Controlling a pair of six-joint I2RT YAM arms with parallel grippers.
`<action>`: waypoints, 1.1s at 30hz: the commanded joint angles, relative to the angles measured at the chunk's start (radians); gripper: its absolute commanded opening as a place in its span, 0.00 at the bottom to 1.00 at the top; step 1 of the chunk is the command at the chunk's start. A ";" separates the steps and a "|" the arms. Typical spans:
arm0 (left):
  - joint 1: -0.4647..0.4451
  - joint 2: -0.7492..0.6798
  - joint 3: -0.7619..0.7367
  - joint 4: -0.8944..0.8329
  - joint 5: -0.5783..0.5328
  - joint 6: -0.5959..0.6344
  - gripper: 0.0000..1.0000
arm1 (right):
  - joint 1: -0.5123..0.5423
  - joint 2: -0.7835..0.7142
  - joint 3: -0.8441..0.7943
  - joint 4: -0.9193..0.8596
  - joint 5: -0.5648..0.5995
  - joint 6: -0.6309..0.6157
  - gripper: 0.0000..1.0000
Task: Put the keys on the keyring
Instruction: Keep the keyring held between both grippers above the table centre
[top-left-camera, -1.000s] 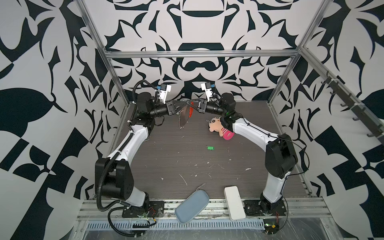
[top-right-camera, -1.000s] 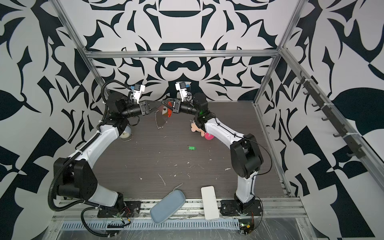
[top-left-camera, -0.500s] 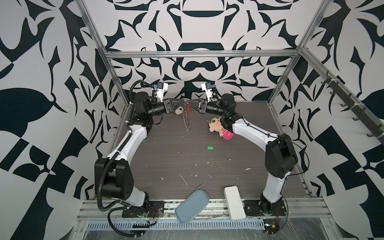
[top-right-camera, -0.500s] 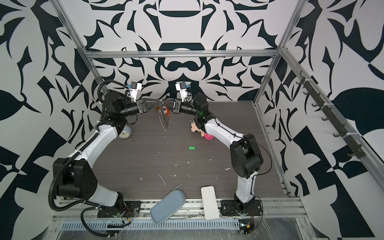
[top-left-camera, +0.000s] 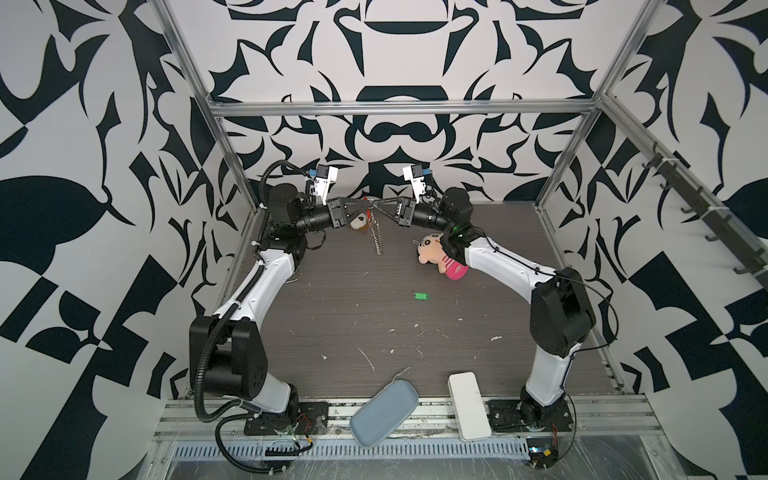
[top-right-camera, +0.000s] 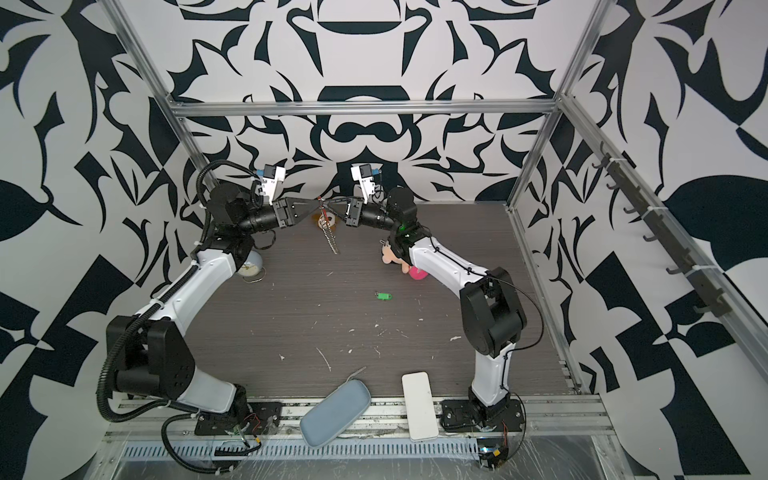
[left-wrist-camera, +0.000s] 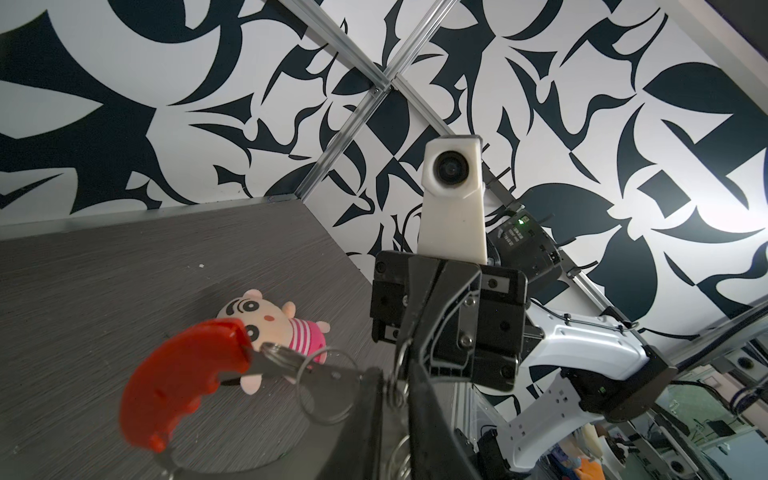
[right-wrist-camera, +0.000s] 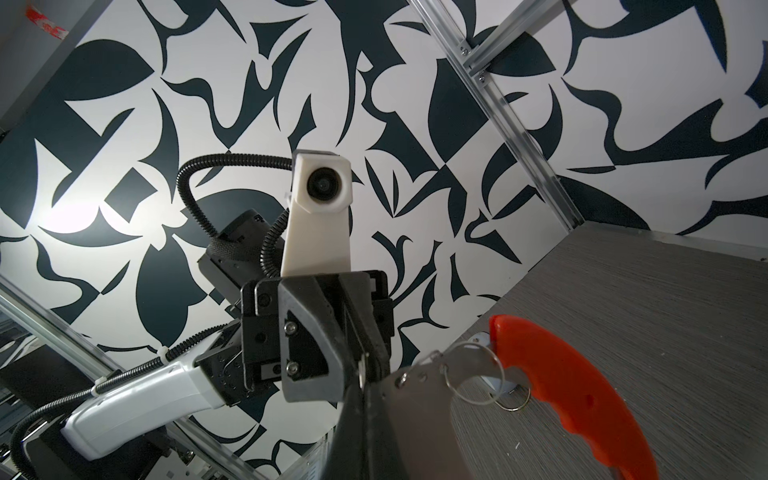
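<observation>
Grippers: 2, tips meeting above far centre of table (top-left-camera: 332, 316).
Left gripper (top-left-camera: 364, 201): part open around thin ring of keyring (top-left-camera: 377, 235).
Right gripper (top-left-camera: 377, 203): clenched on keyring metal part beside red segment.
Keyring: 1, ring chain hanging straight down.
Plush toys: 2. Small one (top-left-camera: 357, 221) partly hidden by left gripper; striped doll (top-left-camera: 434, 251) against right arm.
Key (top-left-camera: 420, 296): 1, green, flat on table, uncovered, well apart from both grippers, toward front.
Front edge: 1 grey case (top-left-camera: 384, 417), 1 white box (top-left-camera: 468, 409).

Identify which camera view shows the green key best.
A top view: the green key lies small but unobstructed on the table, well apart from both arms. Both top views show it alike; neither wrist view shows it; they frame the keyring instead.
</observation>
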 joint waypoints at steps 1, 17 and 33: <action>-0.006 0.015 0.007 0.040 0.029 -0.016 0.11 | 0.011 -0.019 0.043 0.097 -0.009 0.015 0.00; -0.006 0.018 0.013 0.046 0.036 -0.014 0.16 | 0.032 0.000 0.058 0.091 -0.007 0.016 0.00; -0.008 -0.054 -0.008 -0.165 -0.038 0.151 0.00 | 0.033 -0.028 0.043 0.042 0.029 -0.016 0.00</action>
